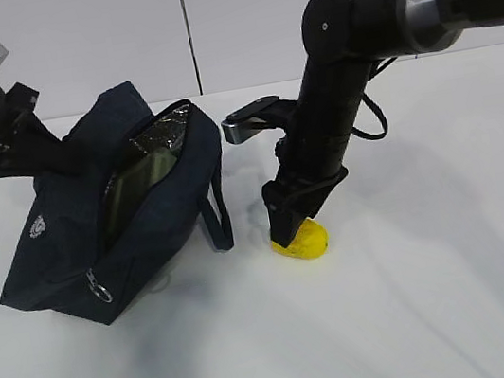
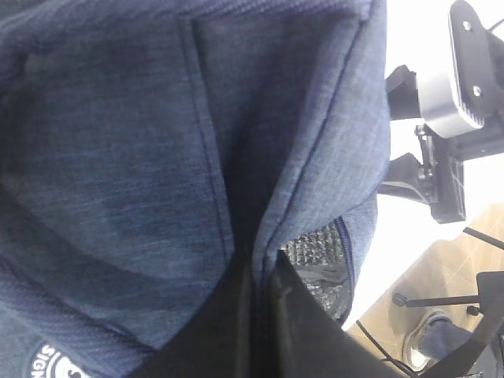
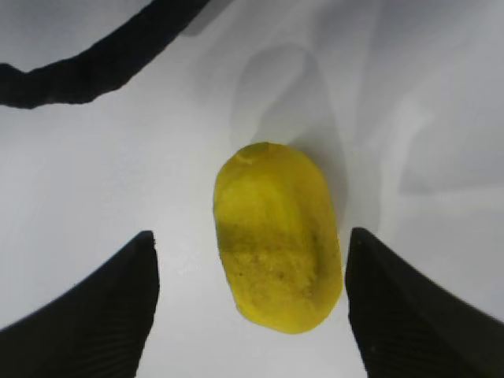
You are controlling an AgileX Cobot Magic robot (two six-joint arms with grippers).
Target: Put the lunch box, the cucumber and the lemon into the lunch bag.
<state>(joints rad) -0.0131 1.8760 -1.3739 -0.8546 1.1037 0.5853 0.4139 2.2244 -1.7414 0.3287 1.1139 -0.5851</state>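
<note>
Lemon (image 3: 277,248) lies between right tool's (image 3: 250,303) wide fingers; left tool (image 1: 35,151) clamps lunch bag (image 1: 69,247).

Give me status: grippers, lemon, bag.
Left gripper shut on lunch bag fabric. Right gripper open, straddling lemon on table, not closed. Bag open; nothing in the way.

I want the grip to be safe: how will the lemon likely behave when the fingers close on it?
The lemon is oval and rounded, so it may roll or turn if one finger touches first. Its skin looks pebbled, not glossy, so slipping seems less likely. It looks small and solid between the right gripper's open fingers, so it is probably light and firm.
</note>
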